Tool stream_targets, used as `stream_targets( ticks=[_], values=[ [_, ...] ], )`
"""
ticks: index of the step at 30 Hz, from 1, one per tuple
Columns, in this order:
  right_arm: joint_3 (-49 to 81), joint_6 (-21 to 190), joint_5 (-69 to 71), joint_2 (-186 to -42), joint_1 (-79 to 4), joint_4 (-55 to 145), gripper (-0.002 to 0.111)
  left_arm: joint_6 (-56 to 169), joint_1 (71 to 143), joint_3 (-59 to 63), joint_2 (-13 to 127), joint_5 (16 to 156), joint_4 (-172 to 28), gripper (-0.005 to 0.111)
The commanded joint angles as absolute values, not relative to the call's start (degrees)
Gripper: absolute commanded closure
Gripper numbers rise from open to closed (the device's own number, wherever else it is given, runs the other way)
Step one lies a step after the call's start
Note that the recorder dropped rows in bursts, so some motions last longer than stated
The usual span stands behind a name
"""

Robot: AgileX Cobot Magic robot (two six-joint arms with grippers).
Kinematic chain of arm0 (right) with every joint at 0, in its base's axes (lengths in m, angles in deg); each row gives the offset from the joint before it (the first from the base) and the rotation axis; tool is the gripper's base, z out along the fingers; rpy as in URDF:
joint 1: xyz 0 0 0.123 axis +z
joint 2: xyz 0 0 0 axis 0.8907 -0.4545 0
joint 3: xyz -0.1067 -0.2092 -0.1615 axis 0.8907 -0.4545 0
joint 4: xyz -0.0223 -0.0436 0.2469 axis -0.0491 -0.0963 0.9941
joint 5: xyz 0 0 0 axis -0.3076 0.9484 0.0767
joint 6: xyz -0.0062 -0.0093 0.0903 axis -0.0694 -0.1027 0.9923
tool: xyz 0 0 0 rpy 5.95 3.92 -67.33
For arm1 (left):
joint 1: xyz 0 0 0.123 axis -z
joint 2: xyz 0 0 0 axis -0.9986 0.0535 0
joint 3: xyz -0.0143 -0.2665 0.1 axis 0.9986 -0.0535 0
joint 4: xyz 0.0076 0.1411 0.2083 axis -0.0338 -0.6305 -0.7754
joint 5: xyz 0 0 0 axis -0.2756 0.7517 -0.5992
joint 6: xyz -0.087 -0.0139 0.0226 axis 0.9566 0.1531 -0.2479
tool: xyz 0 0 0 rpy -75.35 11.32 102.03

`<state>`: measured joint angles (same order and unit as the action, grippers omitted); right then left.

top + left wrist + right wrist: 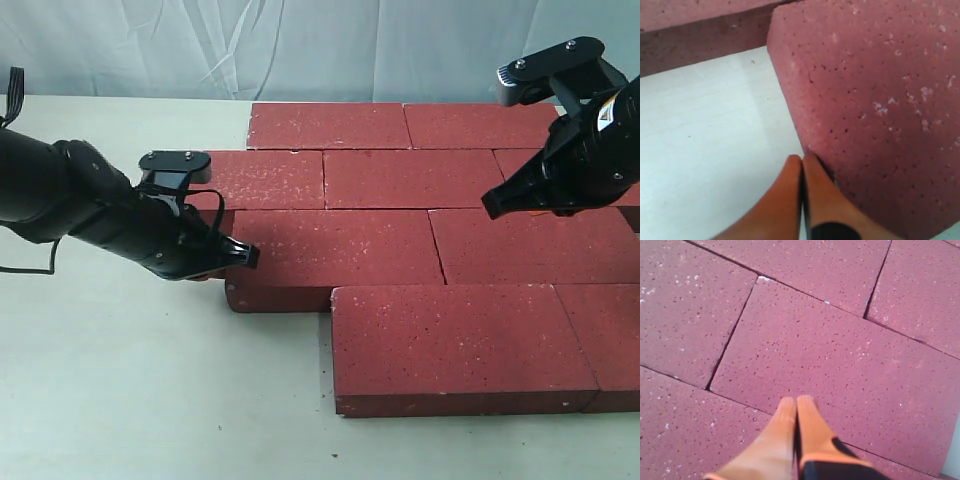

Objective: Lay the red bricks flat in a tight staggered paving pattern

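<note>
The red bricks (410, 178) lie flat on a pale surface (150, 400) in four staggered rows, their long sides touching and the joints offset from row to row. The front row (450, 345) sits further right than the rows behind it. The black left arm reaches in low from the left, and the left hand (243, 256), narrowed to a point, is at the left end of the third-row brick (340, 250). The right hand (493, 203), also drawn to a point, hangs over the right part of the paving, near the joint between second and third rows. A white cloth (300, 45) hangs behind.
</note>
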<state>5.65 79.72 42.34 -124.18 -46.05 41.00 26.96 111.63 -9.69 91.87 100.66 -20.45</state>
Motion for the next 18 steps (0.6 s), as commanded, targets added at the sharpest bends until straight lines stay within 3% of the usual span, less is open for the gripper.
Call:
stream_targets(
  ticks=[1, 18],
  values=[
    [5.7, 79.4, 41.9, -123.7, -46.3, 41.3, 0.109, 27.4, 111.0, -9.4, 92.0, 101.9, -21.3, 0.107],
    [5.7, 79.4, 41.4, -123.7, -46.3, 41.4, 0.109, 28.9, 109.2, -9.4, 91.9, 102.8, -24.1, 0.107]
  ],
)
